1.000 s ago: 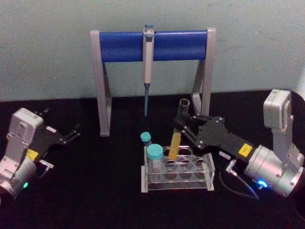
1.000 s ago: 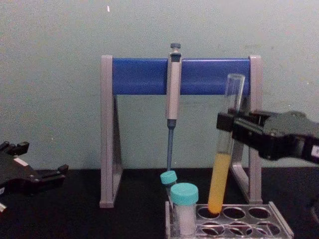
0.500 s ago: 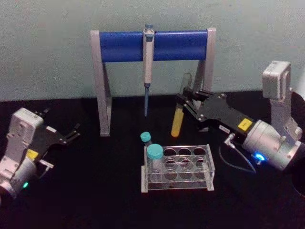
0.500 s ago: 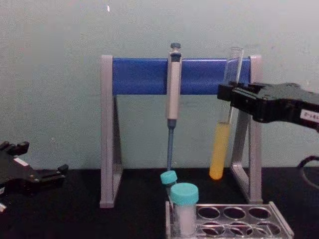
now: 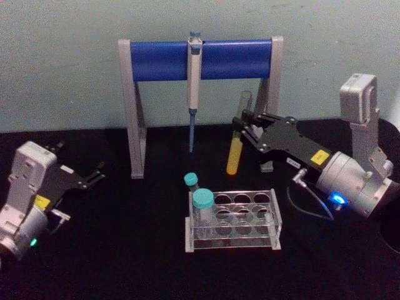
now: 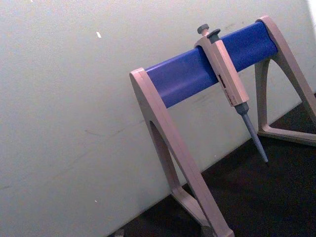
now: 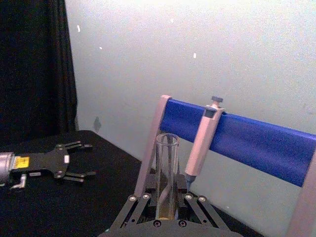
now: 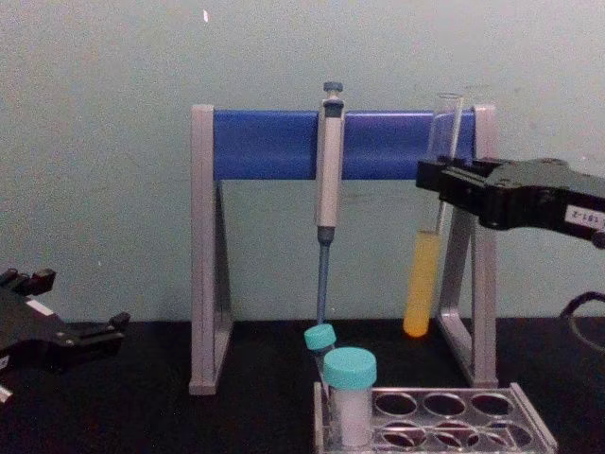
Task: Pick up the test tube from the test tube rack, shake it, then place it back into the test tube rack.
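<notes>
The test tube is a clear glass tube with yellow liquid in its lower part. It hangs nearly upright in the air, behind and above the test tube rack. My right gripper is shut on its upper glass. The chest view has the test tube well above the clear test tube rack, held by the right gripper. In the right wrist view the test tube stands between the right gripper's fingers. My left gripper rests open at the far left of the table.
A grey-legged stand with a blue crossbar stands at the back, close behind the tube. A pipette hangs from it. Two teal-capped vials occupy the rack's left end. A cable hangs in a loop from the right arm.
The right gripper has lifted the test tube out of the rack and carried it up and back toward the stand. The left arm has not moved.
</notes>
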{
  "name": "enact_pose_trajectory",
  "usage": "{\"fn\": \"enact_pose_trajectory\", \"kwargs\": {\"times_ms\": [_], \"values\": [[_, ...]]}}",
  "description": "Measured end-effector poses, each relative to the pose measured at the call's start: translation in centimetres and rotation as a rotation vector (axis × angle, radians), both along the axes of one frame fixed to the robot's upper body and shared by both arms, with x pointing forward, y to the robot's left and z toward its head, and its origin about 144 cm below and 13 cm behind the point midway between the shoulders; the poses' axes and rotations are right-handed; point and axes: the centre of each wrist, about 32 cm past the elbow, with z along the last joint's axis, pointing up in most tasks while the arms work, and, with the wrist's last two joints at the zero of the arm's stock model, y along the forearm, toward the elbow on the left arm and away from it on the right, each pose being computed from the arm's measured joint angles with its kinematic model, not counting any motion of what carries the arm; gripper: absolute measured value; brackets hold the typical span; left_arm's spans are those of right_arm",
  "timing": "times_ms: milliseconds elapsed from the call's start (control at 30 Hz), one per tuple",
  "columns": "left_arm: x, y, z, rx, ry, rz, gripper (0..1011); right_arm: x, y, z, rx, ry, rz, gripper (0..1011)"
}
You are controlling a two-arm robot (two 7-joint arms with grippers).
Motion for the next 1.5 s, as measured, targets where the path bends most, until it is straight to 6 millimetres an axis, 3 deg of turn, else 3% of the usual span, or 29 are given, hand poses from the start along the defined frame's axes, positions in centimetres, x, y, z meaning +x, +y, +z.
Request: {"fn": "enact_pose_trajectory", "kwargs": {"times_ms": [300, 533, 767, 1067, 1500], "values": [[0.0, 0.0, 0.0, 0.000, 0.000, 0.000, 1001, -0.7, -1.5, -0.2, -0.012, 0.007, -0.049, 229], [0.0, 0.0, 0.0, 0.000, 0.000, 0.000, 1001, -2.7, -2.7, -0.6, -0.034, 0.024, -0.047, 229], [0.0, 0.0, 0.0, 0.000, 0.000, 0.000, 1001, -3.7, -1.9, -1.0, -0.026, 0.039, 0.021, 229], [0.0, 0.0, 0.0, 0.000, 0.000, 0.000, 1001, -2.2, 0.1, -1.0, 0.004, 0.035, 0.065, 229], [0.0, 0.0, 0.0, 0.000, 0.000, 0.000, 1001, -0.3, 0.0, -0.4, 0.002, 0.024, 0.017, 229]]}}
